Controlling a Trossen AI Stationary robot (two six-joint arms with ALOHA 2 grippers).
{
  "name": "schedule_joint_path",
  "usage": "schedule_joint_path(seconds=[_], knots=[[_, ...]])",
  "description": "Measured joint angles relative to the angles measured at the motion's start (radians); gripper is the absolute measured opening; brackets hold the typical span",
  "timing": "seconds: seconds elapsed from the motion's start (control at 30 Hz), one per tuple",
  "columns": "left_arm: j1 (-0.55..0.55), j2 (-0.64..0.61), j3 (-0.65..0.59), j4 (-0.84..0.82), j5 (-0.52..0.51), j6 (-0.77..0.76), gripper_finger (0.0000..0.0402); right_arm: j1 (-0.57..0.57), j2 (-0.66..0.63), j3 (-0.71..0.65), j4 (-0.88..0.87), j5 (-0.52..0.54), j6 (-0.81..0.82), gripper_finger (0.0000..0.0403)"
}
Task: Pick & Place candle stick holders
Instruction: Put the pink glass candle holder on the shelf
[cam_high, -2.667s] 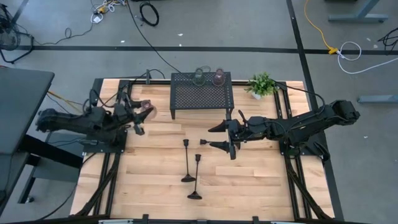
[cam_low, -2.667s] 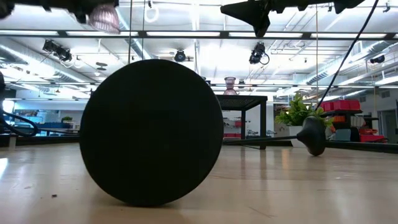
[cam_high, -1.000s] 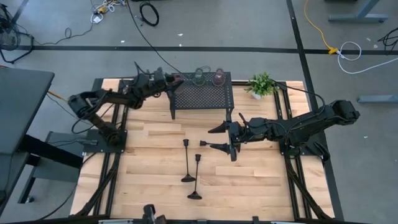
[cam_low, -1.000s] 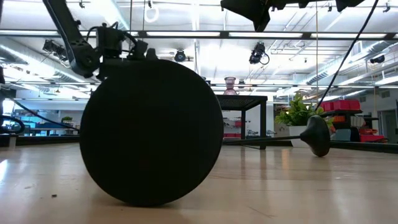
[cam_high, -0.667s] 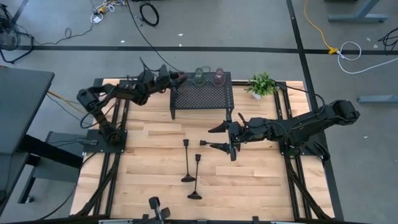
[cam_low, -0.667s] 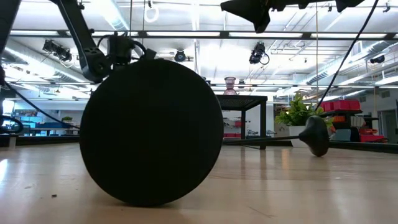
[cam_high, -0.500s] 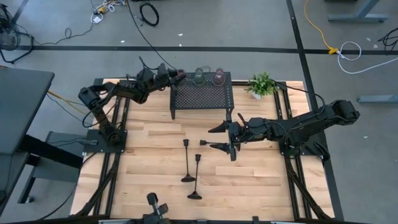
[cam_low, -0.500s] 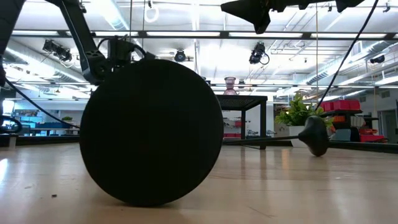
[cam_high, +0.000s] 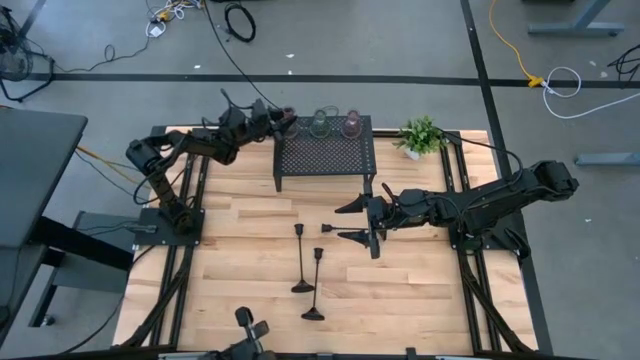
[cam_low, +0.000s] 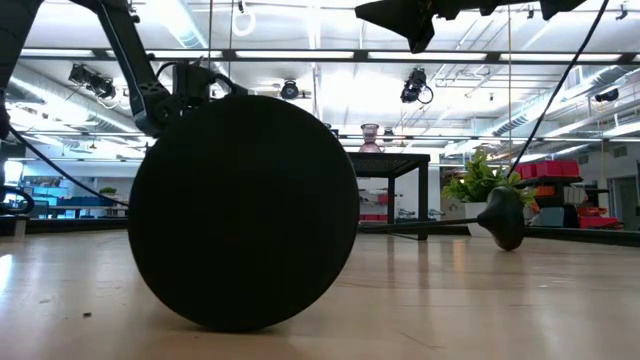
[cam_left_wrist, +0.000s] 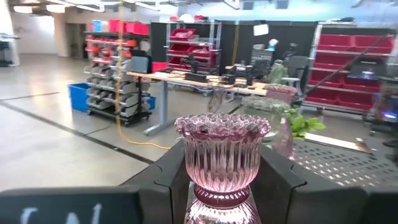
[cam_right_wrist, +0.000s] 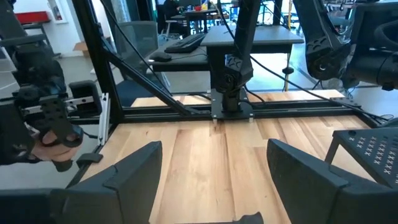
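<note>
My left gripper (cam_high: 279, 120) is shut on a pinkish glass holder (cam_left_wrist: 222, 152) and holds it above the far left corner of the black mesh rack (cam_high: 325, 152). Two more glass holders (cam_high: 319, 123) (cam_high: 350, 124) stand on the rack's far edge. Two black stems (cam_high: 300, 258) (cam_high: 317, 284) lie on the table's near middle. The round base of one fills the low view (cam_low: 243, 212). My right gripper (cam_high: 330, 219) is open and empty, held above the table to the right of the stems. My left gripper pinches the pinkish holder between its two fingers (cam_left_wrist: 169, 180), at the narrow waist below its fluted cup (cam_left_wrist: 219, 194). The fingers come level from the table's left. The holder stands upright in the hold, lifted clear of the table and above the rack's top.
A small green plant (cam_high: 420, 135) stands at the far right beside the rack. Bare wood lies left of the stems and along the near edge. A small dark object (cam_high: 248, 325) shows at the near edge. Black frame rails run along both table sides.
My left gripper has carried the pinkish holder a good way to the right and toward the table's far edge, and lower, ending over the rack's far left corner, still upright and still held. The left arm has reached out. My right arm has kept still.
</note>
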Motion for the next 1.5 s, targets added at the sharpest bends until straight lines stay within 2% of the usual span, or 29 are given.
schedule_joint_path(seconds=[0.1,0.23,0.33,0.57,1.0,1.37,1.5], knots=[[-0.010,0.000,0.000,-0.018,-0.033,-0.014,0.0137,0.000,0.000,0.000,0.000,0.000,0.008,0.0286],[-0.030,0.000,0.000,-0.036,-0.064,-0.011,0.0174,0.000,0.000,0.000,0.000,0.000,0.006,0.0286],[-0.041,0.000,0.000,-0.053,-0.076,-0.005,0.0184,0.000,0.000,0.000,0.000,0.000,0.006,0.0286],[-0.059,0.000,0.000,-0.063,-0.160,0.031,0.0168,0.000,0.000,0.000,-0.003,0.000,0.005,0.0286],[-0.057,0.000,0.000,-0.062,-0.169,0.021,0.0167,0.000,0.000,0.000,-0.017,0.000,0.004,0.0286],[-0.067,-0.012,0.000,-0.046,-0.131,0.018,0.0168,0.000,0.000,-0.001,-0.033,0.000,0.004,0.0286],[-0.067,-0.012,0.000,-0.046,-0.153,0.011,0.0169,0.000,0.000,-0.001,-0.037,0.000,0.004,0.0286]])
